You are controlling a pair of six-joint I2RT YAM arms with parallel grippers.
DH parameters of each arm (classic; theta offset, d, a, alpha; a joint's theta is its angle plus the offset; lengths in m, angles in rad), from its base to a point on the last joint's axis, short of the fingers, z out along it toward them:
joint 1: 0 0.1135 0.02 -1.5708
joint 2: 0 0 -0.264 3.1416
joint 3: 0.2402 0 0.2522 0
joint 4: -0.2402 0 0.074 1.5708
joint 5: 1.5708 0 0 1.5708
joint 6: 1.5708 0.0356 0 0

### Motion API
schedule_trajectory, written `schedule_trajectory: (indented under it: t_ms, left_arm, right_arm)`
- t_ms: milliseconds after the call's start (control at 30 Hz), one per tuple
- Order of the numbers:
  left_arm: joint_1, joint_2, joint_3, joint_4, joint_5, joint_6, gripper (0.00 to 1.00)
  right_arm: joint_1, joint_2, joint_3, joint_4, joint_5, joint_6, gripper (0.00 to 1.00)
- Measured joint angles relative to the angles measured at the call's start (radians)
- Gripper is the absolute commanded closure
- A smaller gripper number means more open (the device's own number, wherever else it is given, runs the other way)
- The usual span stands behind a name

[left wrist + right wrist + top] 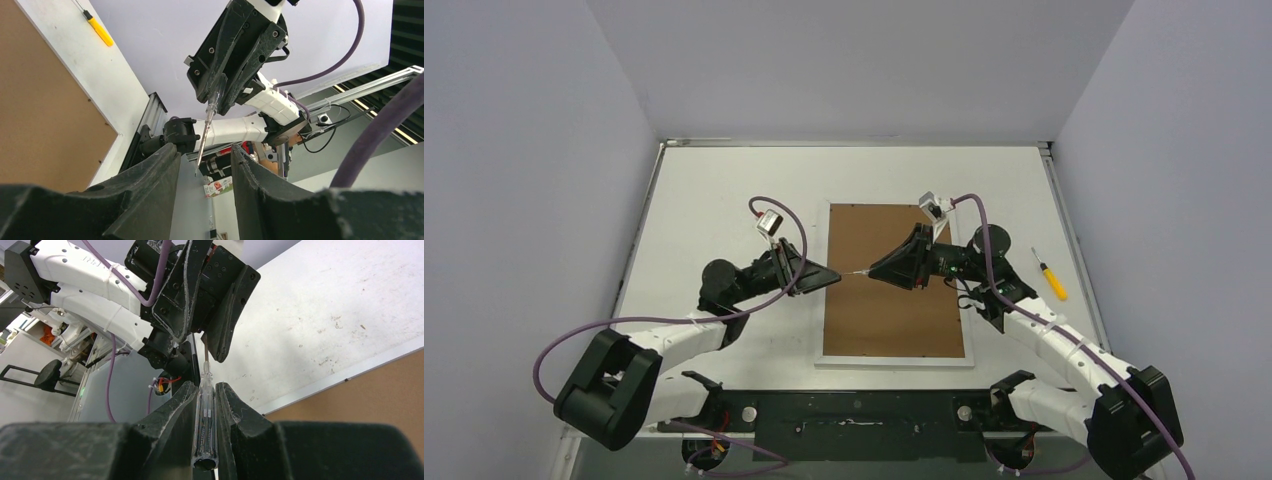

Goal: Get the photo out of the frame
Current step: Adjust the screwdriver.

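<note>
The frame (894,290) lies face down mid-table, its brown back (45,110) up inside a narrow white border. The photo is hidden. My right gripper (874,271) hovers over the frame's left part, shut on the clear handle of a screwdriver (205,420). The screwdriver's thin shaft (206,130) points left toward my left gripper (836,275). The shaft's tip sits in the gap between the left gripper's (205,157) jaws, which stand apart and touch nothing. In the right wrist view, the left gripper (202,347) faces my right gripper (206,387) tip to tip.
A yellow-handled screwdriver (1052,274) lies on the white table right of the frame. Grey walls close the table on three sides. A metal rail (150,120) runs along the table's near edge by the arm bases.
</note>
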Motion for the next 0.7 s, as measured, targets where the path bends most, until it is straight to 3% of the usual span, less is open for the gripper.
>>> schedule_trajectory:
  t_ms: [233,700]
  left_arm:
    - [-0.006,0.012,0.014,-0.003,0.024,-0.017,0.78]
    - [-0.007,0.059,0.026,0.006,0.063,-0.046,0.76]
  right_arm:
    - [0.003,0.007,0.026,-0.042,-0.003,-0.034,0.95]
    - [0.003,0.035,0.039,-0.068,-0.026,-0.055,0.94]
